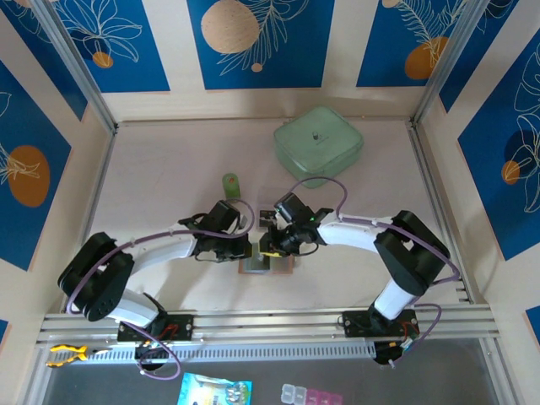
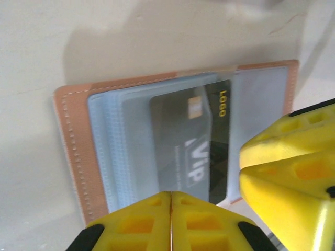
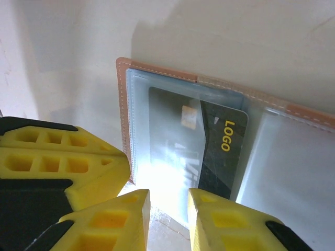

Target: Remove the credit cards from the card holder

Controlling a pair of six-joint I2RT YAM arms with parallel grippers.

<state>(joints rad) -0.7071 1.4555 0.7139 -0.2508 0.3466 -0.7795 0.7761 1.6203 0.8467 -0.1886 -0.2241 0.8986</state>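
– Status on card holder?
– Open, lying flat on table. Grey-blue clear sleeves face up, tan stitched rim round them. Sits btwn the two grippers.
– Cards?
– One dark credit card, yellow "LOGO" + pale "VIP" on it. Mostly tucked under holder's frosted sleeve, LOGO end clear of the sleeve, next to the fold. Any more cards under it: can't tell.
– Left gripper?
– Fingers pressed tight together, tips at holder's edge, just by the card's long side. Whether they pinch a sleeve: can't tell.
– Right gripper?
– Fingers apart, tips over the same edge of holder, right beside left gripper. Not clamped on anything.
– Anything else round it?
– Pale green lidded box well beyond holder on far side. Small green item nearer the holder, far-left of it.
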